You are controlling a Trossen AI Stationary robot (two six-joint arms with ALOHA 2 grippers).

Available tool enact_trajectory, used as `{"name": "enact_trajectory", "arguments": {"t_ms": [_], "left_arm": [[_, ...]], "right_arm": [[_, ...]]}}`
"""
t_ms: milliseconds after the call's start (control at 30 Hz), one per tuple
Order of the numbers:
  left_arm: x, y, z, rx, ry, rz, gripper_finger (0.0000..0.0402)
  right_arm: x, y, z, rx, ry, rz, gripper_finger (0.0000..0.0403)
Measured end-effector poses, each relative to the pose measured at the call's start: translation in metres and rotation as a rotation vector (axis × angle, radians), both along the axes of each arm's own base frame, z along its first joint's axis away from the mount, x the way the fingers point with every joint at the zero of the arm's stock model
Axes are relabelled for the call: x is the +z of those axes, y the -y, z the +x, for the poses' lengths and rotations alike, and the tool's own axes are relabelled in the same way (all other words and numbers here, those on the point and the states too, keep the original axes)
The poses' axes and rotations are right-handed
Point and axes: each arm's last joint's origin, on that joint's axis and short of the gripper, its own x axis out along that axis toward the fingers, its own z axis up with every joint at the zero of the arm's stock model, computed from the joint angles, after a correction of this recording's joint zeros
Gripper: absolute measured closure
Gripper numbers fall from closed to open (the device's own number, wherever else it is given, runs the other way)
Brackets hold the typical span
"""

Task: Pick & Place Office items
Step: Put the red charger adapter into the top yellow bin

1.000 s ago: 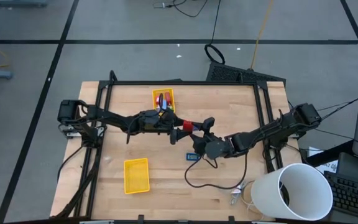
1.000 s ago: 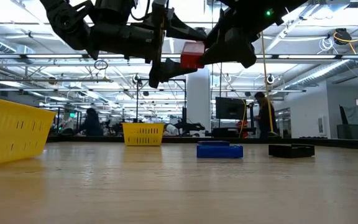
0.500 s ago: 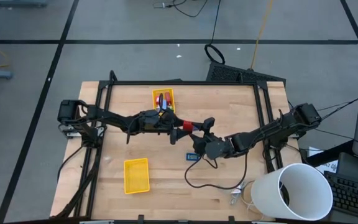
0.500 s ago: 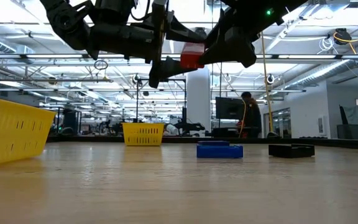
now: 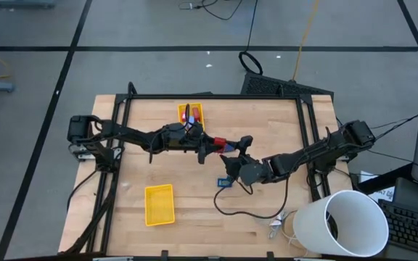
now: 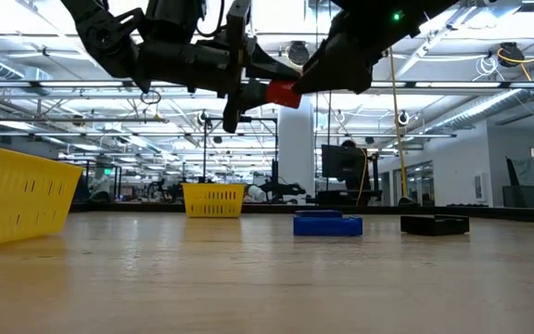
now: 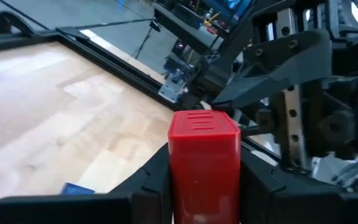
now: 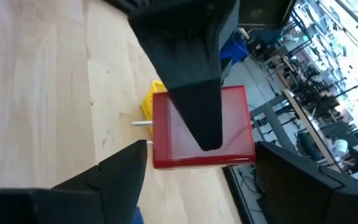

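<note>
A small red block (image 5: pixel 218 141) hangs in the air above the table's middle, between my two grippers. My left gripper (image 7: pixel 204 186) reaches in from the table's left and is shut on the block. My right gripper (image 8: pixel 197 155) comes from the right and is open. Its fingers stand on either side of the same block (image 8: pixel 201 127), and bare wood shows between one finger and the block. A blue piece (image 6: pixel 327 224) and a black piece (image 6: pixel 434 223) lie flat on the table. The far yellow tray (image 5: pixel 190 114) holds red and blue pieces. My left gripper pinches the red block's two opposite sides (image 7: pixel 174 168) between its two fingers (image 7: pixel 148 186). The fingers come level from the table's left. The block is lifted clear of the table, and its ribbed end (image 7: pixel 202 121) sticks out past the fingertips.
A second yellow tray (image 5: pixel 159 204) lies near the front left. A big white bucket (image 5: pixel 339 225) stands at the front right corner, with a dark cable (image 5: pixel 245 214) looping on the wood beside it. A black frame (image 5: pixel 209 96) runs along the table's edges.
My left gripper has shut on the red block, which before hung between its open fingers. The block has shifted a little toward the far edge and tipped slightly, still clear of the table.
</note>
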Motion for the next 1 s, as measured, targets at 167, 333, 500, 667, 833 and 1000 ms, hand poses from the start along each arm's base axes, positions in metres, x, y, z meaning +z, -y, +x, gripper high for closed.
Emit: {"name": "enact_trajectory", "arguments": {"t_ms": [167, 333, 500, 667, 833, 1000], "left_arm": [[0.001, -0.001, -0.001, 0.029, -0.007, 0.022, 0.0285], [0.0, -0.003, -0.003, 0.037, -0.034, 0.047, 0.028], [0.006, -0.011, -0.005, 0.116, -0.022, 0.058, 0.0285], [0.007, -0.021, -0.015, 0.189, -0.027, 0.076, 0.0285], [-0.003, -0.038, -0.034, 0.291, -0.066, 0.056, 0.0283], [-0.02, -0.055, -0.052, 0.353, -0.088, 0.011, 0.0285]], "right_arm": [[0.0, -0.001, 0.0, 0.026, 0.024, 0.073, 0.0099], [-0.002, -0.002, 0.0, 0.055, 0.024, 0.139, 0.0099], [0.003, -0.001, -0.008, 0.128, 0.001, 0.292, 0.01], [0.014, 0.0, -0.025, 0.261, 0.024, 0.45, 0.0103], [0.012, 0.004, -0.051, 0.32, 0.097, 0.491, 0.0112], [0.009, 0.012, -0.074, 0.325, 0.217, 0.504, 0.0117]]}}
